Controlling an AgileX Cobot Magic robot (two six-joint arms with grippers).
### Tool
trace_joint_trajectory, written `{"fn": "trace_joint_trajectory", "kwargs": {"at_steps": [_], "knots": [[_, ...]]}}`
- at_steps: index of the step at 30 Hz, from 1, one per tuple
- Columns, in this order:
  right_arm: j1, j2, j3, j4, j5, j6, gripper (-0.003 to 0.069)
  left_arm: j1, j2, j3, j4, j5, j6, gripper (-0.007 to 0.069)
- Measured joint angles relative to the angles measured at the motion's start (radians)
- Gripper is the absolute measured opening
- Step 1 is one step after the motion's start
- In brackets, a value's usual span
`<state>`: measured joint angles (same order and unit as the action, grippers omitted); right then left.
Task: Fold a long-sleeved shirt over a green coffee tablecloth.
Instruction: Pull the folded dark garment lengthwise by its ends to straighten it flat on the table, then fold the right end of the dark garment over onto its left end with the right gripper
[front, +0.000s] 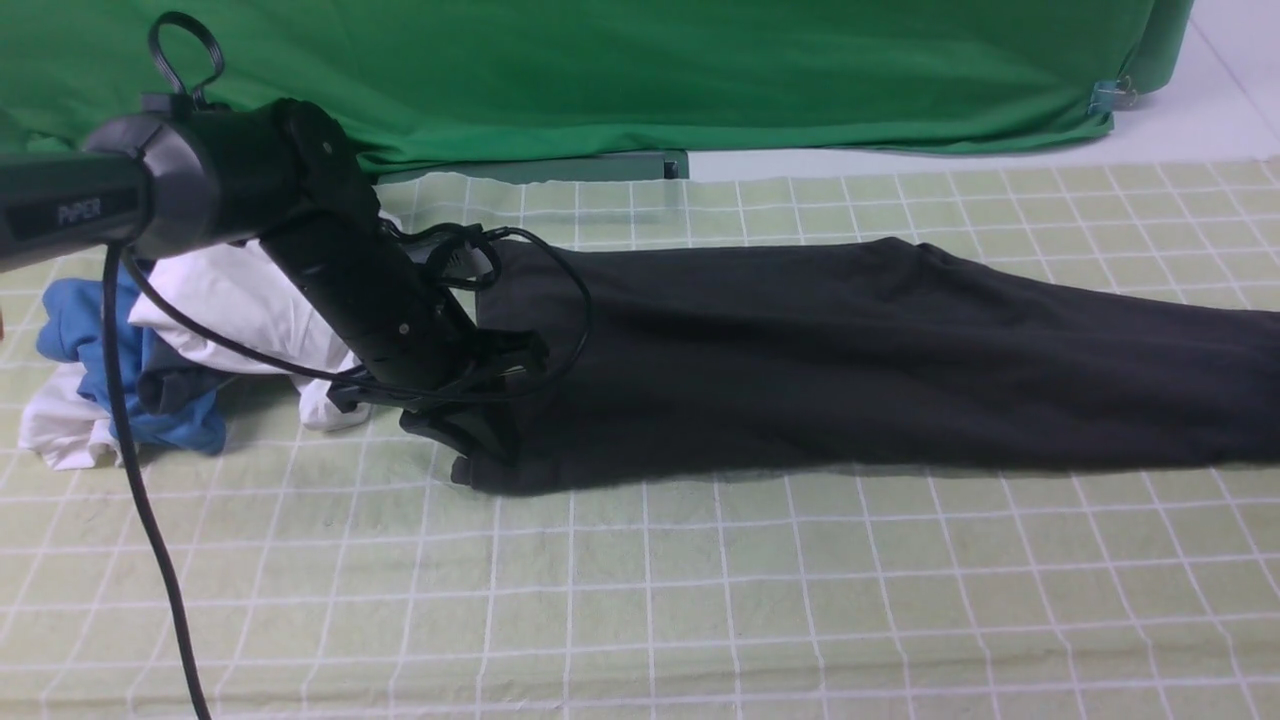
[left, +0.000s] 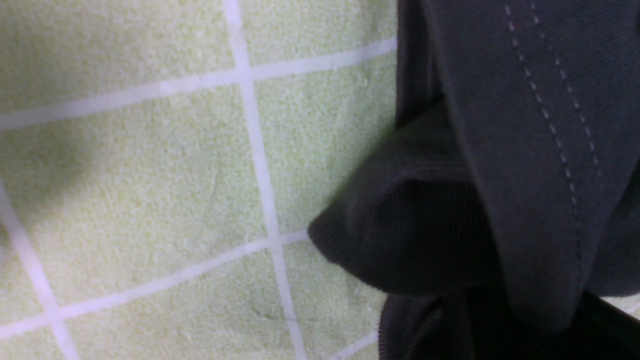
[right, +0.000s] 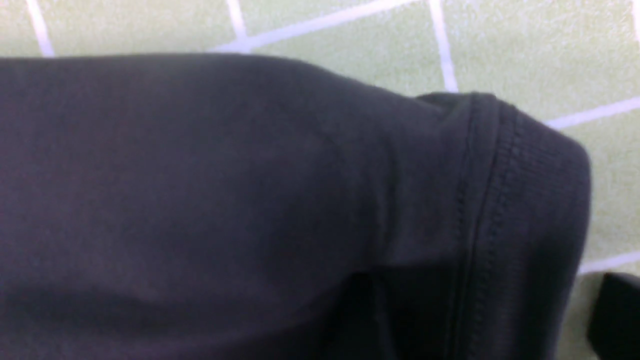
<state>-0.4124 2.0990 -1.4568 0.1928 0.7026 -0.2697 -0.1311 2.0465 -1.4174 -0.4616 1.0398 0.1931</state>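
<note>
Long-sleeved shirt (front: 800, 370) is our whole job here, and it's lying as a long dark strip across the pale green gridded tablecloth (front: 760, 600), running from just inside the left arm out past the right edge of the front view.

Going left to right: we've got a blue garment (front: 185, 415) and a white garment (front: 225, 300) heaped over on the far left, behind and beside the arm. Not our problem, but we'd keep the elbow and that dangling cable (front: 150, 490) off them.

Next, the left gripper (left: 532, 325) has its fingers pinched on a gathered bit of the shirt at the near left corner. Looks like a decent bite, though we'd check that both layers are in it before pulling, or the underneath one will probably lag.

Middle stretch has soft wrinkles and a little hump on the far edge. We'd take those out with gentle, even tension.

Over on the right, the right gripper (right: 485, 310) looks spread around the ribbed band (right: 540, 200), one fingertip standing off the fabric. So we'd close fully there first, then lift both ends together, low and slow, and lay the fold down square.
</note>
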Motion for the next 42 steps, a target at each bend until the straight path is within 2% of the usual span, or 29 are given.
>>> {"fn": "trace_joint_trajectory", "kwargs": {"at_steps": [2, 3, 4, 5, 6, 8, 12, 20, 30, 34, 42], "knots": [[0.000, 0.000, 0.000, 0.002, -0.002, 0.000, 0.0416, 0.000, 0.000, 0.000, 0.004, -0.001, 0.000, 0.0063], [0.000, 0.000, -0.001, 0.005, -0.001, 0.000, 0.0342, 0.000, 0.000, 0.000, 0.005, -0.001, 0.000, 0.0063], [0.000, 0.000, -0.004, 0.011, 0.011, 0.000, 0.0219, 0.000, 0.000, 0.000, 0.006, 0.001, 0.000, 0.0063], [0.000, 0.000, -0.006, 0.014, 0.011, 0.000, 0.0219, 0.000, 0.000, 0.000, 0.006, 0.003, 0.000, 0.0063], [0.001, 0.000, -0.010, 0.016, 0.024, 0.000, 0.0114, 0.000, 0.000, 0.000, 0.006, 0.011, 0.000, 0.0063], [0.001, -0.007, -0.012, 0.010, 0.035, 0.000, 0.0050, 0.000, -0.005, 0.000, 0.008, 0.037, 0.000, 0.0063], [0.001, -0.052, -0.012, -0.005, 0.055, 0.000, 0.0024, 0.000, -0.042, 0.001, 0.016, 0.086, 0.001, 0.0063], [0.003, -0.157, -0.009, -0.016, 0.117, 0.000, 0.0020, 0.000, -0.118, 0.001, 0.022, 0.109, 0.010, 0.0063], [0.003, -0.163, 0.044, -0.029, 0.160, 0.001, 0.0018, 0.000, -0.118, 0.007, 0.042, 0.127, 0.023, 0.0063], [-0.001, -0.202, 0.143, -0.089, 0.154, 0.056, 0.0015, 0.000, -0.130, 0.096, 0.042, 0.125, 0.027, 0.0063], [-0.037, -0.382, 0.408, -0.163, 0.076, 0.170, 0.0015, -0.001, -0.240, 0.404, -0.009, 0.016, 0.036, 0.0063]]}}
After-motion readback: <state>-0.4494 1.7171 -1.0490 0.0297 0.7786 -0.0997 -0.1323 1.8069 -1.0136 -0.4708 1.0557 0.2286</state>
